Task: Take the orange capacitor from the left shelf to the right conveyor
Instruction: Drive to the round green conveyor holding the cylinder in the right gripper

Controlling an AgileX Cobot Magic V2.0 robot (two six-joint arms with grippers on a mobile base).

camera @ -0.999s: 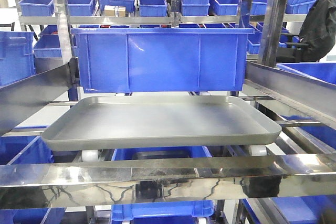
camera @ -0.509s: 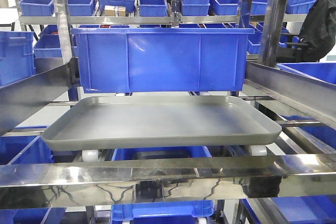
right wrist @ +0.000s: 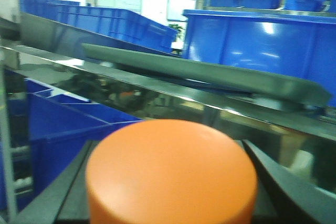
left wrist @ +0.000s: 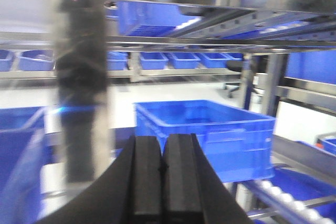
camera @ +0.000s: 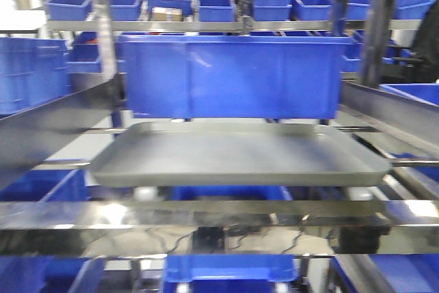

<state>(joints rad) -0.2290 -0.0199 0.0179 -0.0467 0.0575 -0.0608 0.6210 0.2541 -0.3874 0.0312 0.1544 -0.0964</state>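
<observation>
Right pincer (right wrist: 173,203) clamped on capacitor (right wrist: 171,171), 6 o'clock in wrist view; tray (right wrist: 210,74) up at 1 o'clock. Left pincer (left wrist: 163,166) clenched, empty. Risk: capacitor could clip shelf rail (right wrist: 131,90) on swing-out, or slick cylinder slips. Conveyor rollers in view.

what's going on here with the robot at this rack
The right gripper holds the orange capacitor between its fingers, just in front of the left shelf. The shelf's grey tray is bare. The left gripper is shut on nothing. Conveyor rollers are in view.
</observation>
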